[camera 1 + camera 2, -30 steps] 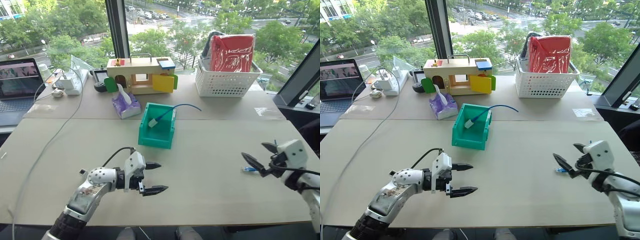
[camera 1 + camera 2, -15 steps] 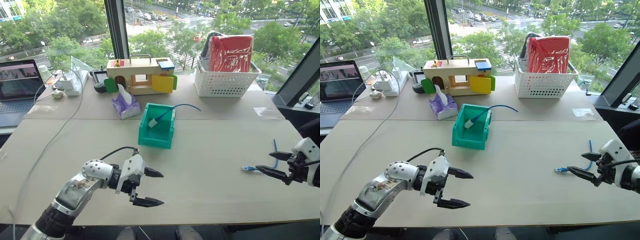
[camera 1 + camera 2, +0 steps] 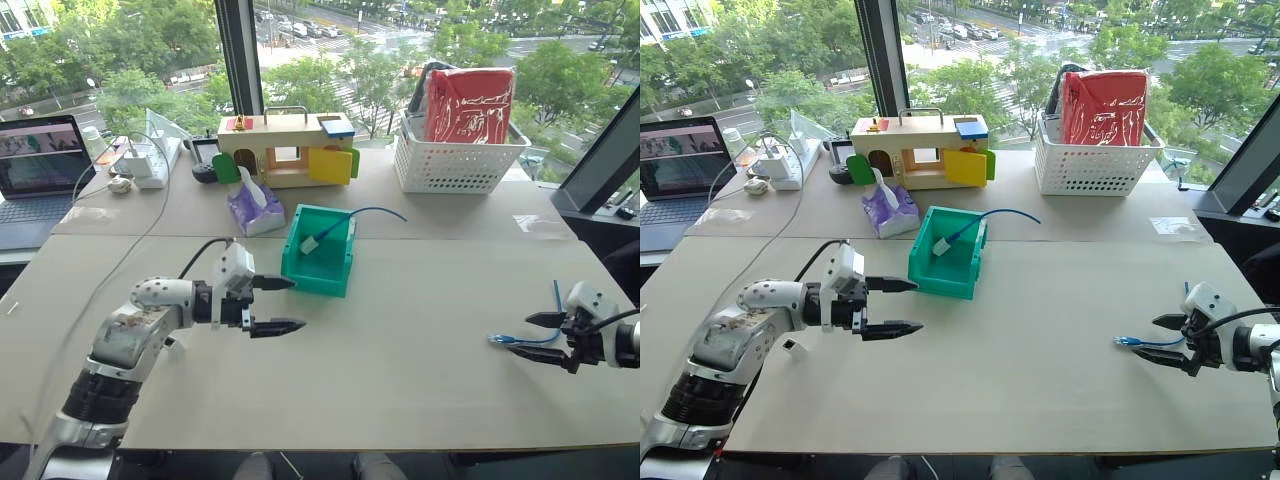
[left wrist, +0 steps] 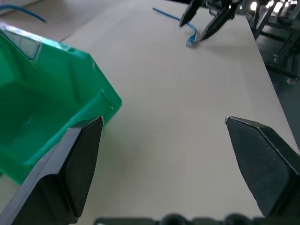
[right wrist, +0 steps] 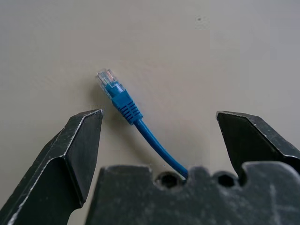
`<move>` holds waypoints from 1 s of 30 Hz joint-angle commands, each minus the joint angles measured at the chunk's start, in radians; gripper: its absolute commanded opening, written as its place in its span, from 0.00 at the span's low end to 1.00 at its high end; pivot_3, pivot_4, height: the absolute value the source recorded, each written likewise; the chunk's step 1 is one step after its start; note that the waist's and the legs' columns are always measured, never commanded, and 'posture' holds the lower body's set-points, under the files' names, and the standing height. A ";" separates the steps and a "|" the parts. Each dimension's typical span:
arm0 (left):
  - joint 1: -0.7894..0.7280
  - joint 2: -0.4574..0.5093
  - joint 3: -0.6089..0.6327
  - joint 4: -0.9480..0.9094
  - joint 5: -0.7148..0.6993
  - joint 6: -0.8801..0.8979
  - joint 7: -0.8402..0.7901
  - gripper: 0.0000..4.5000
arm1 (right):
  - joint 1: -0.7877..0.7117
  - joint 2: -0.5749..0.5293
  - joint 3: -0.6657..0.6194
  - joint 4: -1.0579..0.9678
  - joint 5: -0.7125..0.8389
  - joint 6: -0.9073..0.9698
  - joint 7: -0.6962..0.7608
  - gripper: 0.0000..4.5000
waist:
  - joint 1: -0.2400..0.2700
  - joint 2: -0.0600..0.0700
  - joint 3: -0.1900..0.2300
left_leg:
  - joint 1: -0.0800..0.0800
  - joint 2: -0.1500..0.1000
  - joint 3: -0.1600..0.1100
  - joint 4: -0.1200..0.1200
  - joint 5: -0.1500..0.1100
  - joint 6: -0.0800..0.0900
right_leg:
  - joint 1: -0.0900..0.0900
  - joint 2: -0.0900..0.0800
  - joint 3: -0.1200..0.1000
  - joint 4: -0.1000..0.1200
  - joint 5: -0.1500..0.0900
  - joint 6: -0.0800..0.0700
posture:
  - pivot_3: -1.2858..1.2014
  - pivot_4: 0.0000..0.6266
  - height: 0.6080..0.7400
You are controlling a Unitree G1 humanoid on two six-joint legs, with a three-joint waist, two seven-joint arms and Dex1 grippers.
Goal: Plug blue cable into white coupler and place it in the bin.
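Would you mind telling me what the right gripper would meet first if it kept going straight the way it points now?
Most likely the blue cable: its clear plug end lies on the table just ahead, between the open fingers of the right gripper.

Plain beige worktop (image 3: 420, 380). Teal-green bin (image 3: 318, 262); bright-blue cable (image 5: 140, 125) tipped with a clear plug. White lattice basket (image 3: 455, 165) holding a glossy red bag (image 3: 468, 104). Pale wooden box (image 3: 283, 150) with yellow, green and blue pieces. Purple tissue pack (image 3: 252, 210). Black-fingered left pincer (image 3: 270, 305) and right pincer (image 3: 548, 340).
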 commanded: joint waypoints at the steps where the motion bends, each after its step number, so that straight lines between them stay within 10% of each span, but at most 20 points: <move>1: -0.011 -0.031 0.000 -0.080 -0.060 0.064 0.037 1.00 | -0.002 -0.011 -0.007 0.037 -0.019 -0.035 -0.015 0.94 | 0.000 0.000 0.000 | 0.000 -0.001 0.000 0.000 0.000 0.000 | 0.000 -0.001 0.000 0.000 0.000 0.000 | 0.52 0.24 0.95; 14: -0.072 0.046 -0.105 -0.149 0.010 0.161 0.063 1.00 | 0.015 -0.014 -0.012 -0.020 0.008 -0.001 0.030 0.02 | -0.007 -0.001 0.001 | 0.002 -0.003 -0.001 0.002 0.000 0.000 | 0.003 -0.003 0.000 0.000 0.000 0.002 | 0.52 0.24 0.95; 25: -0.009 0.033 -0.100 -0.173 0.038 0.110 0.093 1.00 | 0.058 -0.031 -0.008 -0.610 0.130 0.359 0.018 0.02 | -0.015 0.003 0.004 | 0.001 -0.003 -0.002 0.002 0.000 0.000 | 0.002 -0.003 0.000 0.001 0.000 0.003 | 0.52 0.24 0.95; 30: -0.012 0.039 -0.112 -0.175 0.022 0.104 0.059 1.00 | 0.004 0.079 0.218 -0.906 0.088 0.449 -0.020 0.02 | -0.018 0.002 0.005 | -0.001 -0.003 -0.003 0.002 0.000 0.000 | 0.001 -0.002 -0.002 0.001 -0.003 0.008 | 0.52 0.24 0.95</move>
